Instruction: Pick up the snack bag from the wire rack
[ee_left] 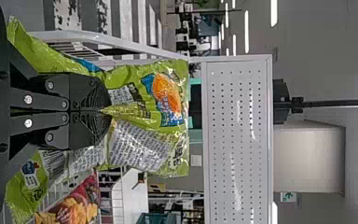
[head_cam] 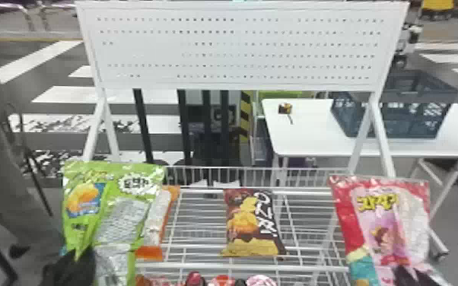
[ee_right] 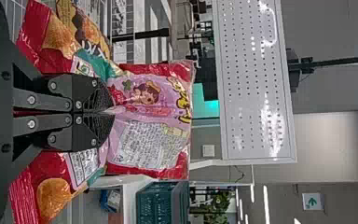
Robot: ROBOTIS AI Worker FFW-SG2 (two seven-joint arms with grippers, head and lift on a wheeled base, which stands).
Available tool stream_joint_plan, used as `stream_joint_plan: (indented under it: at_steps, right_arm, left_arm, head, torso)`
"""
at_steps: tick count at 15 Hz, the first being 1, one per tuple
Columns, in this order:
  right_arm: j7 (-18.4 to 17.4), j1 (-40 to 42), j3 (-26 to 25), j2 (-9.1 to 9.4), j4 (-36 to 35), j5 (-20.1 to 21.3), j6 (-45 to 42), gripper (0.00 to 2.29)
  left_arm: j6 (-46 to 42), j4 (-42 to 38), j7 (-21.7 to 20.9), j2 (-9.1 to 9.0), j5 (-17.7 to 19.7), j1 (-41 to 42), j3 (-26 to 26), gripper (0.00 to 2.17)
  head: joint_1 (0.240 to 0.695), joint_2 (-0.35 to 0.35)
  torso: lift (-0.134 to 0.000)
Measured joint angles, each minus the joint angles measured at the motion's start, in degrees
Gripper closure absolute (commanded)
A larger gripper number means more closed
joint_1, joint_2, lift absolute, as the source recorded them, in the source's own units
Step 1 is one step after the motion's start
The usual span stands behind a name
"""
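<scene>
From where I stood, both arms had a snack bag in hand at the wire rack. The left claw was closed tight on a green bag at the rack's left side; the left wrist view showed a fold of the film pinched between its fingertips, and a barcode low on the pack, while the head view showed the white burst with black lettering near the top. Orange food was pictured on a blue patch, beside a whitish panel of tiny print. Over at the right side, the right claw had its fingers together on a red and pink bag. That one bore big yellow lettering and a small cartoon figure, and in the right wrist view the dense text on its pale label and the round snacks printed farther down came up plainly. Between them a brown and yellow bag, white lettering along one side, lay on the wires. Which bag the task meant, I could not tell. An orange and white packet sat just beside the green bag. Behind stood a white pegboard and a desk with a dark crate; the right wrist view also caught a green arrow sign.
</scene>
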Motion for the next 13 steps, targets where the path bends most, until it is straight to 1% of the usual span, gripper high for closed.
stream_joint_plan:
  at_steps: [13]
  right_arm:
    - [0.49, 0.09, 0.5, 0.0, -0.44, 0.03, 0.13, 2.25]
  left_arm:
    - [0.05, 0.01, 0.0, -0.24, -0.07, -0.28, 0.02, 1.88]
  head:
    - [0.499, 0.0]
  torso:
    - [0.0]
